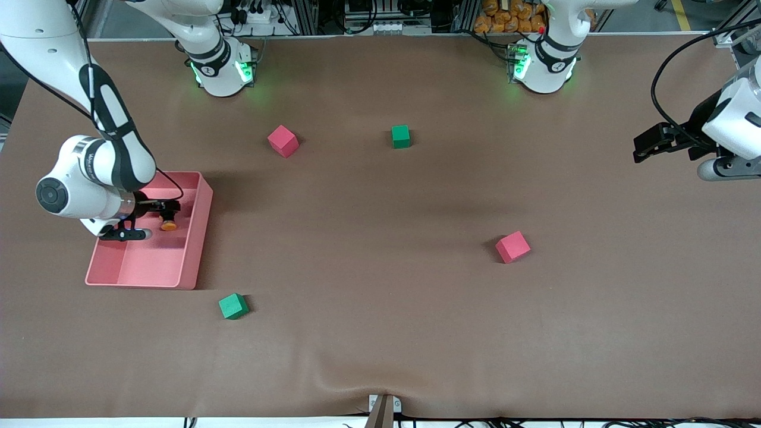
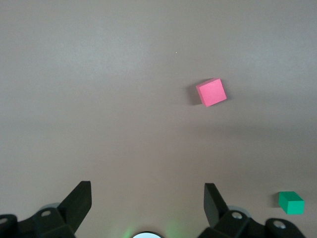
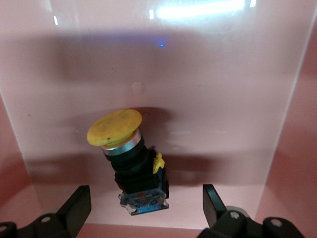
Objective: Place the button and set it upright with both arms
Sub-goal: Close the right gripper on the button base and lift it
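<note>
- The button (image 3: 128,159) lies on its side inside the pink tray (image 1: 189,249), orange cap toward the front camera.
- The right gripper (image 1: 159,209) hangs over the tray above the button, fingers spread wide, holding nothing.
- The left gripper (image 1: 645,145) waits well away from the tray, over the left arm's end of the table, wide open and empty.

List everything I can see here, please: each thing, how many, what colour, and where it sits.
button: one, orange-yellow cap on black body, lying tilted in the pink tray.
pink tray: one, at the right arm's end of the table.
red cubes: two, one near the right arm's base, the other nearer the camera toward the left arm's end.
green cubes: two, one mid-table, one beside the tray's near corner.
table: one, brown.
right gripper: open, in the tray around the button.
left gripper: open, waiting over bare table.
</note>
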`<move>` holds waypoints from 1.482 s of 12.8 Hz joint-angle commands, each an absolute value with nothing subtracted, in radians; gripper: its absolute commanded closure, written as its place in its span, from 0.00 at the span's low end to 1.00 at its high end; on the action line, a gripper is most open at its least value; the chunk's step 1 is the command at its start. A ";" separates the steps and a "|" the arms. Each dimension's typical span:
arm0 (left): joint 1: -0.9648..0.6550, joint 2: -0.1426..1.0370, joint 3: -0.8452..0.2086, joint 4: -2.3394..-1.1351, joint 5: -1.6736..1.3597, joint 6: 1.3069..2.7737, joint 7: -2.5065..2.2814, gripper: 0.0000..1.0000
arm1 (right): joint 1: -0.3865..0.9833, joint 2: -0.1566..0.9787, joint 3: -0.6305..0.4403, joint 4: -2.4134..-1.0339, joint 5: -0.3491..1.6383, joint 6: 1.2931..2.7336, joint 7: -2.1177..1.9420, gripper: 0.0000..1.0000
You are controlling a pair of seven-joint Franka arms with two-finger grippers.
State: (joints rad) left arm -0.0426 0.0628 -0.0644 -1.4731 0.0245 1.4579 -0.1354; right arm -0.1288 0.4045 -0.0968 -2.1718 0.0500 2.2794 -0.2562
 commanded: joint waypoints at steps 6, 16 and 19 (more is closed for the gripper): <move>-0.034 0.060 -0.061 -1.468 0.021 1.460 -0.115 0.00 | -0.155 0.445 -0.080 -2.186 0.092 2.322 -0.330 0.14; -0.044 0.074 -0.063 -1.471 0.021 1.460 -0.114 0.00 | -0.155 0.463 -0.080 -2.178 0.098 2.322 -0.354 0.17; -0.046 0.081 -0.063 -1.470 0.021 1.462 -0.115 0.00 | -0.161 0.478 -0.080 -2.168 0.098 2.322 -0.354 0.00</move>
